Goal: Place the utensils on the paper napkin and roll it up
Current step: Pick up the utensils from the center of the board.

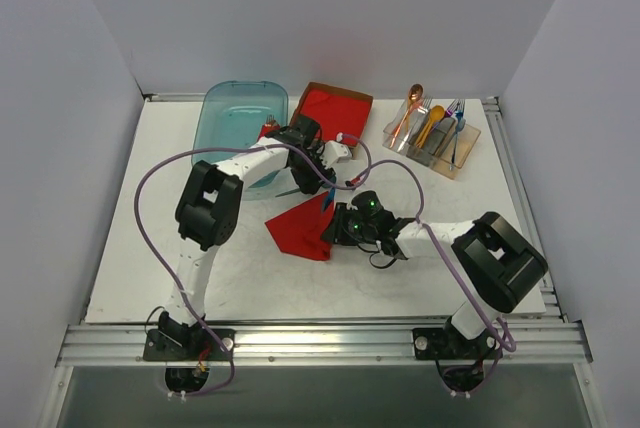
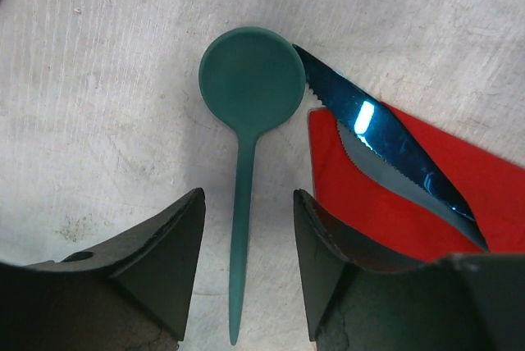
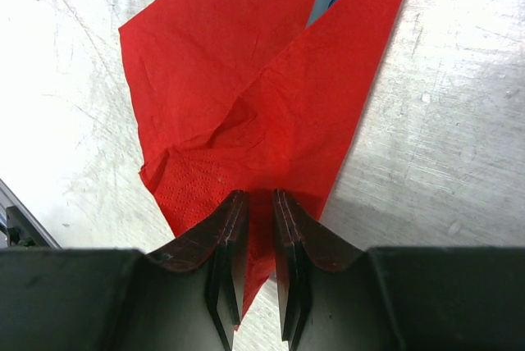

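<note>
While the left gripper (image 2: pixel 248 228) is hanging over the teal spoon (image 2: pixel 253 80) with its fingers spread, one on each side of the thin handle and neither touching it, the spoon is lying flat on the bare white table (image 2: pixel 98 105). Its round bowl is pointing away from the fingers, and it is sitting just beside the straight edge of the red paper napkin (image 2: pixel 426 195) rather than on it. A blue knife (image 2: pixel 385 146) is lying slantwise across that edge. Most of the knife is resting on the napkin, and its saw-toothed tip is reaching past the edge to meet the rim of the spoon's bowl.

At the napkin's other end, the right gripper (image 3: pixel 258 199) is hanging over the paper, its fingers part open with a strip of red showing between them. The sheet is creasing and folding over itself there, with two flaps running away from the fingers and the knife peeking out between them.

From above, the napkin is lying near the middle of the table, with the left gripper at its far side and the right gripper at its right side. Open white surface is showing to its left and along the near edge. Side by side at the far edge are standing a blue tub (image 1: pixel 245 113), a red stack (image 1: pixel 335 108) and a clear tray (image 1: pixel 432 138) of cutlery.
</note>
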You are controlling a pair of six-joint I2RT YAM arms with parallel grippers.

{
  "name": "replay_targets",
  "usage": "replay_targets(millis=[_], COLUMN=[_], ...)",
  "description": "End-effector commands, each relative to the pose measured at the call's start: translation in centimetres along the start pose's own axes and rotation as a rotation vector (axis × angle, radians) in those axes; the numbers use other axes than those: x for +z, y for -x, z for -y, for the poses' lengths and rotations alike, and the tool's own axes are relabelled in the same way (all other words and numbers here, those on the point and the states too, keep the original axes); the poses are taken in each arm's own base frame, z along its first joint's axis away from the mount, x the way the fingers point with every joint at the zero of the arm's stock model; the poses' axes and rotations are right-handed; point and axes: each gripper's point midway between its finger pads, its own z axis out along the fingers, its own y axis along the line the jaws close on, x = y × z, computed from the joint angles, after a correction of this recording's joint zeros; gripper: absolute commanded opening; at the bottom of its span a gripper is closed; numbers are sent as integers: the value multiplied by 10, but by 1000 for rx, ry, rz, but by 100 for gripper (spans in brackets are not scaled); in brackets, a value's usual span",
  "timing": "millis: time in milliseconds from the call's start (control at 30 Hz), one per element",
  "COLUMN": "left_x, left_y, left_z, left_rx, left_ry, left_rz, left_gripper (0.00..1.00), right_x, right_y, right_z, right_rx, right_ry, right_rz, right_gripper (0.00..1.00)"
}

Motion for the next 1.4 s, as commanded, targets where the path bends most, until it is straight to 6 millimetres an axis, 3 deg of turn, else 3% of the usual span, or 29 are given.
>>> replay_targets(millis=[0, 367, 800, 1100, 1367], left_x=[0, 7, 2, -27, -61], left_y=[6, 1, 11, 39, 46], left_z=[-3, 0, -3, -20, -39], left_rx=[26, 4, -93, -210, -394], left_ry=[-11, -11, 42, 145, 282], left_rz=[-7, -48, 8, 129, 206], left_gripper=[55, 36, 3, 2, 2], right_x=[-7, -9, -8, -9, -12], right_y=[12, 13, 14, 14, 14], right_z=[-13, -12, -12, -11, -9], right_rx=[-17, -12, -13, -12, 0], right_ry=[36, 36, 38, 33, 34], right_rz=[42, 50, 55, 68, 91], right_gripper=[20, 19, 19, 19, 19])
